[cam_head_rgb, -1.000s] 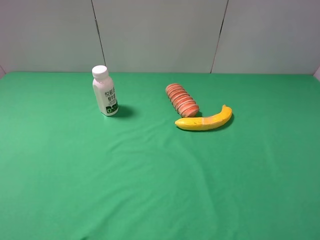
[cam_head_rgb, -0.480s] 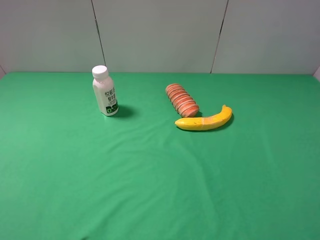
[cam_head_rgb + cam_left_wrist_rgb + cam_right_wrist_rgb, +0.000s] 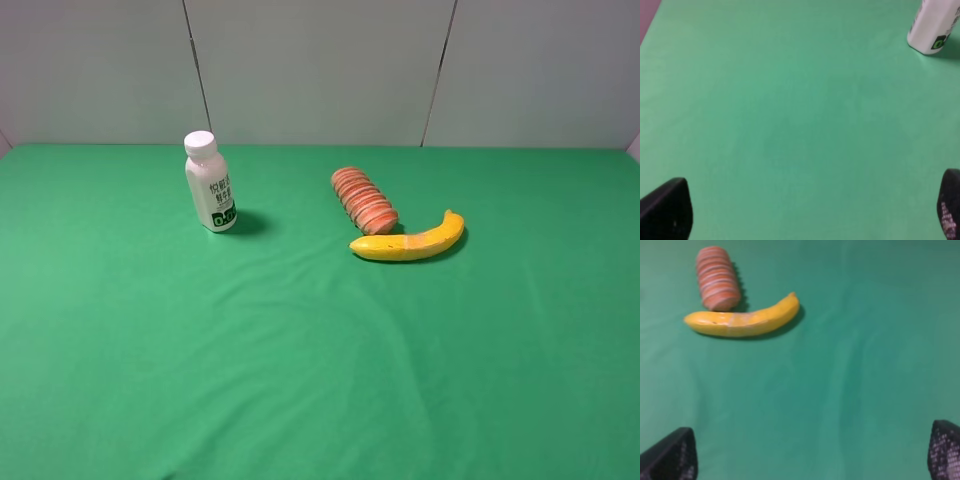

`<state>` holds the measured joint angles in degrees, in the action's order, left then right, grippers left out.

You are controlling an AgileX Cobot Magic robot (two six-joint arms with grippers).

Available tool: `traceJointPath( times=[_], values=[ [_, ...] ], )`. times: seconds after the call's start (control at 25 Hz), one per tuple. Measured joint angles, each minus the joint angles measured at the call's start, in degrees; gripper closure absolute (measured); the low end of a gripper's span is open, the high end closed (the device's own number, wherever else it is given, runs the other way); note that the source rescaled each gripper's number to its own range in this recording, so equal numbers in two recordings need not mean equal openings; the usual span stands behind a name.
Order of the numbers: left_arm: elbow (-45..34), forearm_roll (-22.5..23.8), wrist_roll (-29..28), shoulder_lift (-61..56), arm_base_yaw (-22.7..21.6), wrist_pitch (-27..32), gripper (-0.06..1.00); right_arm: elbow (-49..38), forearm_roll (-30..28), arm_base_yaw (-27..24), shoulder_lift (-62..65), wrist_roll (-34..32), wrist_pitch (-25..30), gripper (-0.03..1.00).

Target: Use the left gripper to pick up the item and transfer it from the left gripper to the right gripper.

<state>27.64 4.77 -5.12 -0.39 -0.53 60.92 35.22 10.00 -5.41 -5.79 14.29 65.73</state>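
Note:
The item, a curved yellow banana, lies flat on the green cloth right of centre, and the right wrist view also catches the banana. Neither arm appears in the exterior high view. My left gripper hangs open over bare cloth, with only its two black fingertips showing at the frame's corners, far from the banana. My right gripper is open too, with nothing between its fingers, and the banana lies well ahead of it.
A ridged orange-pink sliced loaf lies just behind the banana, nearly touching it. A white bottle stands upright at the back left, and its base shows in the left wrist view. Grey wall panels back the green table.

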Motion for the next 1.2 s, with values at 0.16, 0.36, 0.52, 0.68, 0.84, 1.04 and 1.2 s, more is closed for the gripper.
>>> traceJointPath(
  times=[0.16,0.36,0.52,0.68,0.84,1.04,1.2],
  values=[
    [0.00,0.00,0.00,0.00,0.00,0.00,-0.03,-4.93,-1.14,-0.17,5.49,-0.51,-2.78,-0.03],
    [0.00,0.00,0.00,0.00,0.00,0.00,-0.03,-5.34,-3.40,-3.93,6.02,-2.70,-4.42,-0.03],
    [0.00,0.00,0.00,0.00,0.00,0.00,-0.03,-5.84,-3.87,-5.44,6.07,-3.55,-5.51,-0.03],
    [0.00,0.00,0.00,0.00,0.00,0.00,-0.03,-6.53,-4.75,-5.50,6.07,-5.46,-6.66,-0.03],
    [0.00,0.00,0.00,0.00,0.00,0.00,-0.03,-6.57,-5.73,-5.50,6.07,-6.94,-6.78,-0.03],
    [0.00,0.00,0.00,0.00,0.00,0.00,-0.03,-6.57,-5.79,-5.50,6.07,-6.98,-7.17,-0.03],
    [0.00,0.00,0.00,0.00,0.00,0.00,-0.03,-6.57,-5.79,-5.50,6.07,-6.98,-7.41,-0.03]
  ],
)
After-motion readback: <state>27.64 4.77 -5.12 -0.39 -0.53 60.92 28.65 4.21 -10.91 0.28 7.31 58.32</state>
